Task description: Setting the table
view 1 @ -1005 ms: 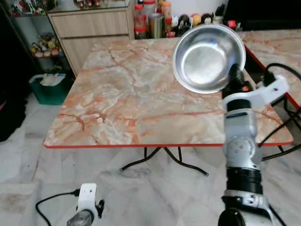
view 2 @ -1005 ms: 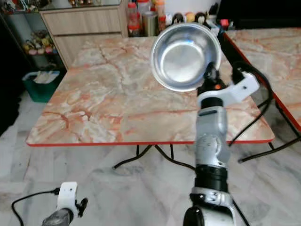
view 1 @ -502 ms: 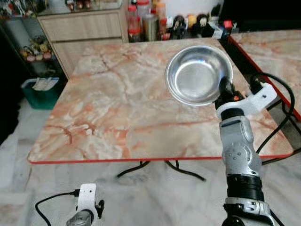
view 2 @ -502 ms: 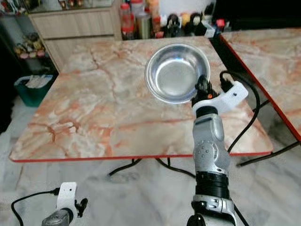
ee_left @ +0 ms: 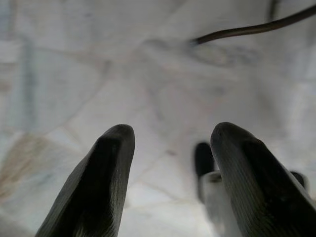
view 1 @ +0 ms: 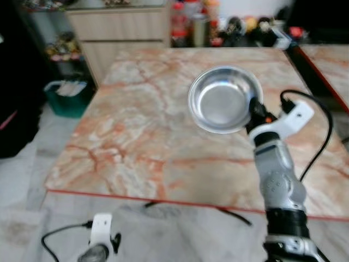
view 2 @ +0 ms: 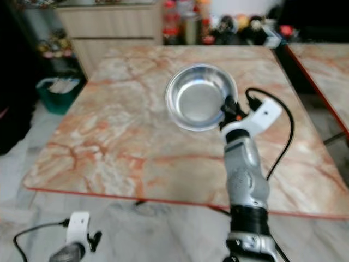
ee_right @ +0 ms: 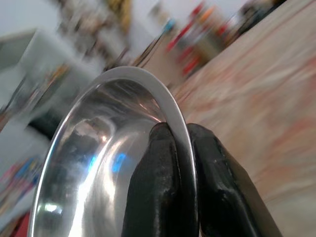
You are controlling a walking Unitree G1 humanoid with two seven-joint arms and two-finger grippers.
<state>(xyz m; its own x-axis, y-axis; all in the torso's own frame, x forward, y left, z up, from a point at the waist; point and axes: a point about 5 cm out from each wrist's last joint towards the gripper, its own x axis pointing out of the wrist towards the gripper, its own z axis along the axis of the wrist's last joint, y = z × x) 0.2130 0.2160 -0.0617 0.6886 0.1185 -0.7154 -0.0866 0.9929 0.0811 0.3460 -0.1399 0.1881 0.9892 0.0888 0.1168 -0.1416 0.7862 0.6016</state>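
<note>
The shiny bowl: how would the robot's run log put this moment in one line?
phase: carrying | right gripper: fingers pinch the rim of the steel bowl | bowl: tilted, above the marble table | left gripper: idle, open, above floor

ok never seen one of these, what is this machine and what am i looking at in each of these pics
It is a humanoid robot setting a table. Two pictures come from cameras on its head, looking down at a marble-patterned table. Its right gripper, two black fingers on a silver arm, pinches the rim of a steel bowl held over the tabletop. One picture looks along those fingers from the wrist. The other wrist picture shows the left gripper, open, hanging idle above the pale floor. Bottles stand beyond the table.
</note>
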